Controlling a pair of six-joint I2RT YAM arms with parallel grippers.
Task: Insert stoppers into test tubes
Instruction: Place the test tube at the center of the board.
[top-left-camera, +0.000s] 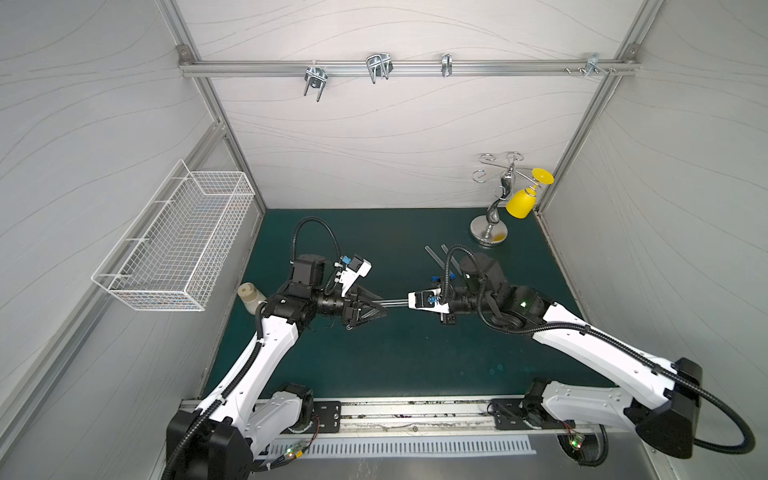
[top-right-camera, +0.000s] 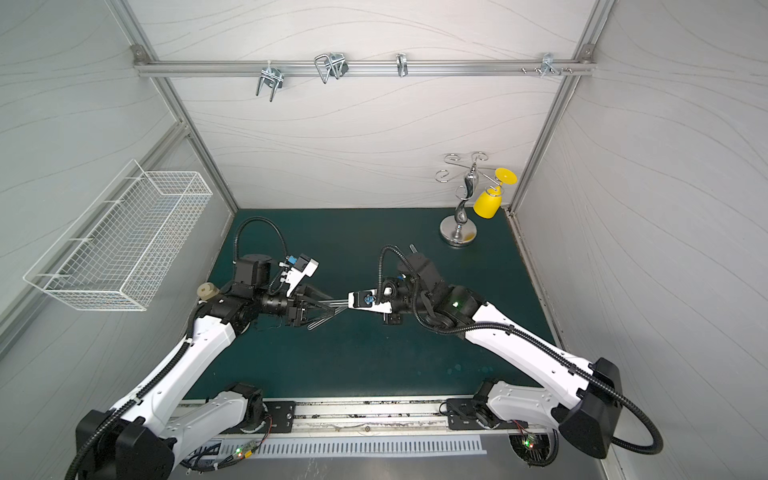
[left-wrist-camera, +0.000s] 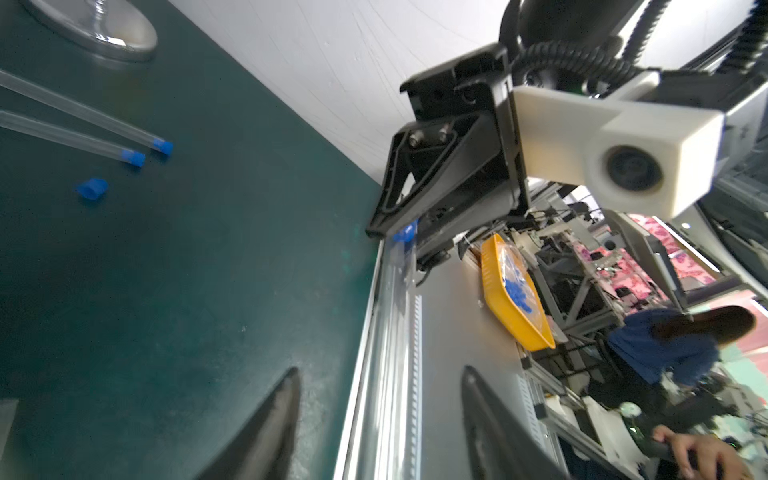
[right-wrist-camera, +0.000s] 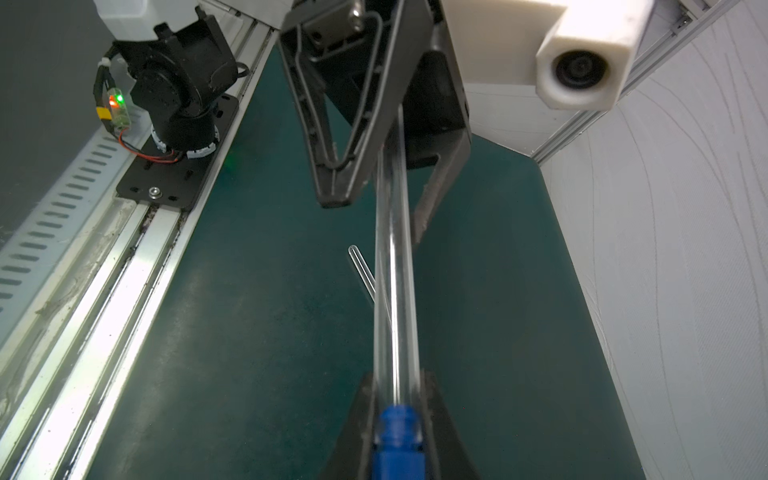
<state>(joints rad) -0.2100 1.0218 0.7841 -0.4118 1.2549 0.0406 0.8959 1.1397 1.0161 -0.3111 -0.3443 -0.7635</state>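
One clear test tube hangs level between the two arms. My right gripper is shut on its mouth end, where a blue stopper sits in the tube. The tube's far end lies between the spread fingers of my left gripper, which is open. Two more test tubes lie on the mat with blue stoppers in them. A loose stopper lies beside them. Another bare tube rests on the mat below the left gripper.
A cream-capped bottle stands by the left arm's elbow. At the back right is a metal stand holding a yellow cup. A white wire basket hangs on the left wall. An aluminium rail edges the green mat's front.
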